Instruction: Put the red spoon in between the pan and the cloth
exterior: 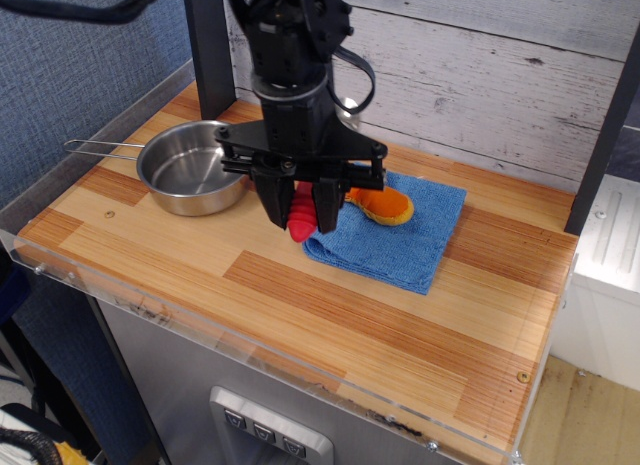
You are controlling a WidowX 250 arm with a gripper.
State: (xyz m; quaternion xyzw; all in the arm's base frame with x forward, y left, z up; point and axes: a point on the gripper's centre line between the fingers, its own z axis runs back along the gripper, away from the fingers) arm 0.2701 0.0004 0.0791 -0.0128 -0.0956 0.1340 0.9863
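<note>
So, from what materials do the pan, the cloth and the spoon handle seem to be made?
The pan: polished metal, probably steel, judging by its mirror-like reflections. The cloth: soft blue terry fabric with a fuzzy, matte surface. The red spoon handle, held in the end effector: ribbed red plastic or rubber; which one is unclear.

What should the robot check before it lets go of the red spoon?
1. Spoon held: the gripper is shut on the red spoon. Ok.
2. Spoon over the gap: it hangs between the pan and the cloth, close to the cloth's left edge. Ok.
3. Spoon low enough to drop safely: its height above the table is hard to judge. Cannot tell.
4. Landing spot free: the wood between pan and cloth looks bare, though the gripper hides part of it. Cannot tell.
5. Orange plush toy out of the way: it lies on the cloth, right of the gripper. Ok.
</note>
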